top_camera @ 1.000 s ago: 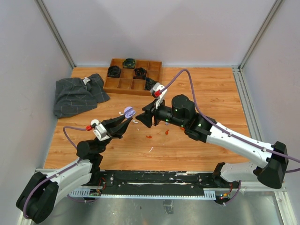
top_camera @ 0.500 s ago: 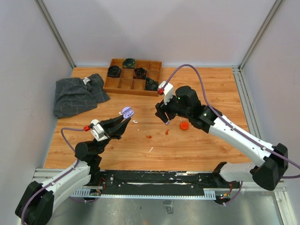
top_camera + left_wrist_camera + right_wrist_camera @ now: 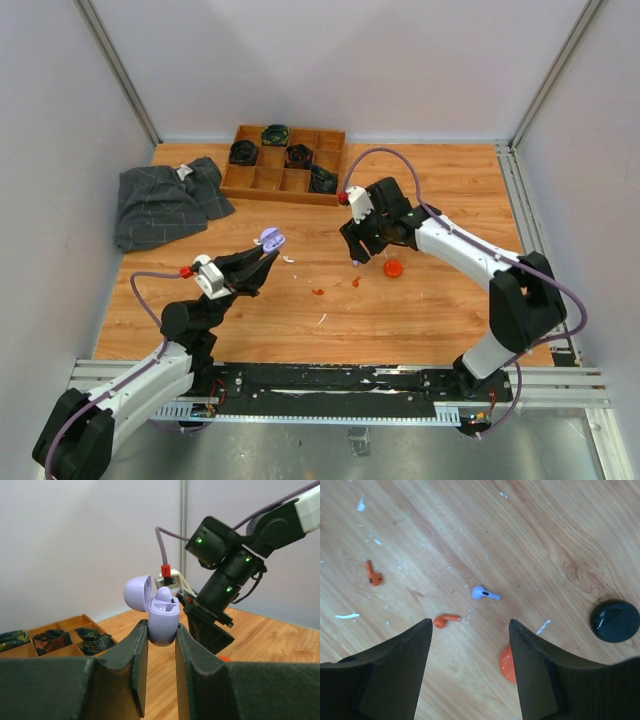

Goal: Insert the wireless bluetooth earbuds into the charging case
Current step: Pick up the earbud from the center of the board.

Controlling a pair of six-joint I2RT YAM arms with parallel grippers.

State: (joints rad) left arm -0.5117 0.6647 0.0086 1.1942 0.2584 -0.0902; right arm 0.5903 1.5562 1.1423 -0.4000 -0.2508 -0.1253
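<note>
lilac charging case (image 3: 162, 615), lid flipped open w/ a lilac bud (image 3: 164, 594) sitting inside, is being pinched betw. the left fingers (image 3: 140, 650), up off the desk (image 3: 545, 540). right fingers (image 3: 400, 665) are hanging spread apart over the wood, gripping nothing. loose lilac earbud (image 3: 485, 593) is lying under their gap, orange earbud (image 3: 446, 620) just beside it, 2nd orange earbud (image 3: 372, 575) further off. orange case (image 3: 507, 664) & black case (image 3: 615, 621) are resting nearby.
</note>
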